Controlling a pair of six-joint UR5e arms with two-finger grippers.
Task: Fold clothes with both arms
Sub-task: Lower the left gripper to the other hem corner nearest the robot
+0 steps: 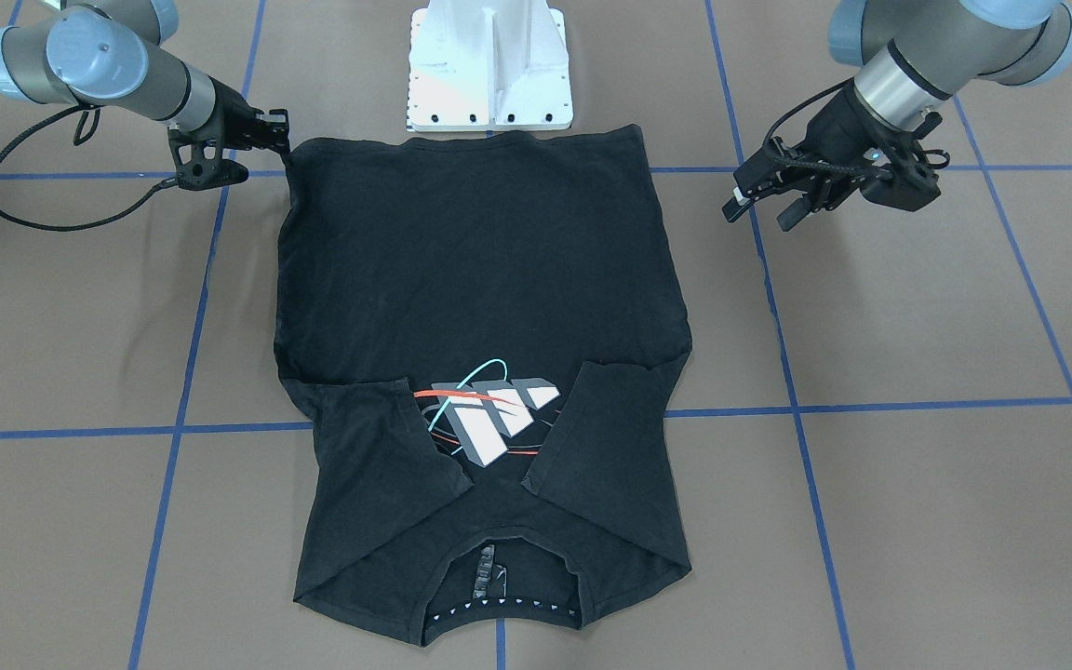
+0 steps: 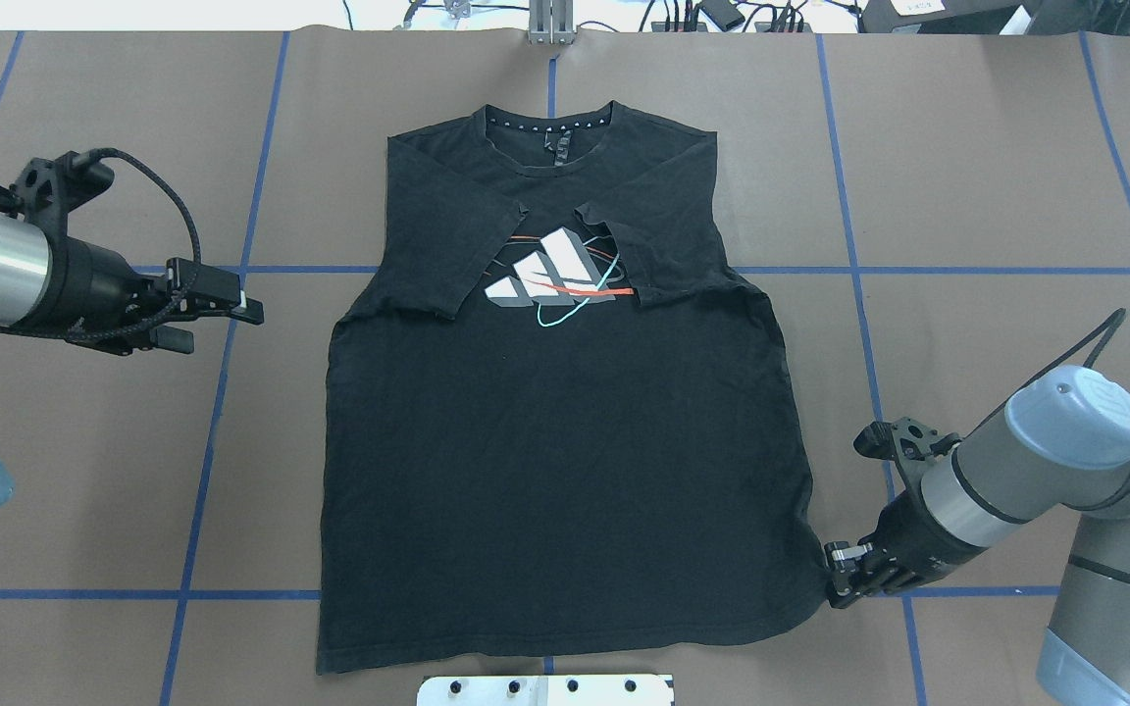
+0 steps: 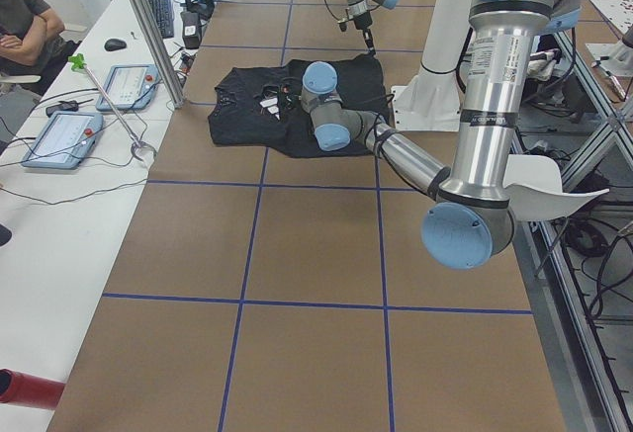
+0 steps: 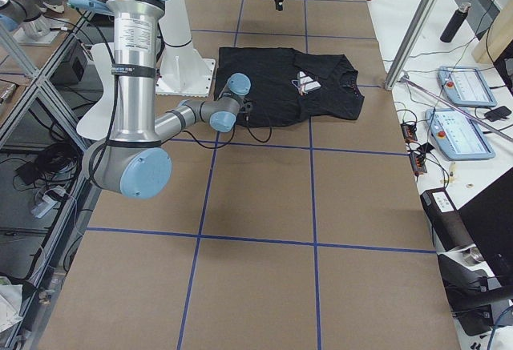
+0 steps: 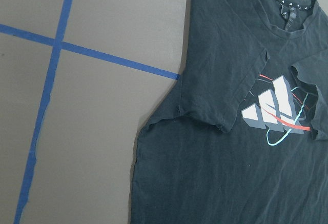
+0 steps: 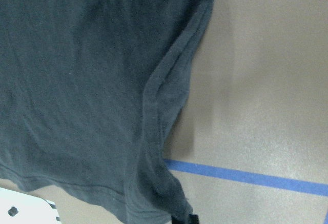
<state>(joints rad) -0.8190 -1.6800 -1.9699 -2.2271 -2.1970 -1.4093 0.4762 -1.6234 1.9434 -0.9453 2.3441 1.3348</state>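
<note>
**Robot arms set up the hem fold on a black T-shirt**

The T-shirt (image 2: 565,441) lies flat and print-up in the middle of the table (image 2: 967,196). Its collar (image 2: 550,123) points away from the robot and its hem runs just in front of the white pedestal base (image 2: 545,689). Both sleeves (image 2: 447,245) are turned in over the chest and partly cover the print (image 2: 555,275), so the step in hand looks like the fold that takes the hem up to the collar.

The right gripper (image 2: 835,579) sits low at the hem corner (image 2: 805,583) on its own side. The cloth there is drawn out to a point that meets the fingertips. The jaws appear to be pressed together on that corner, though the wrist view shows only a sliver of the tip, so the grip is likely rather than certain.

The left gripper (image 2: 222,328) hovers well clear of the shirt, out beside the sleeve line, with its jaws spread and nothing between them. The hem corner on its side (image 2: 330,657) lies untouched on the table.

The next move probably calls for the left gripper to travel back to that free corner, drop to the cloth and pinch it. Both arms could then lift evenly and carry the hem forward, since a one-sided pull would skew the shirt.
</note>
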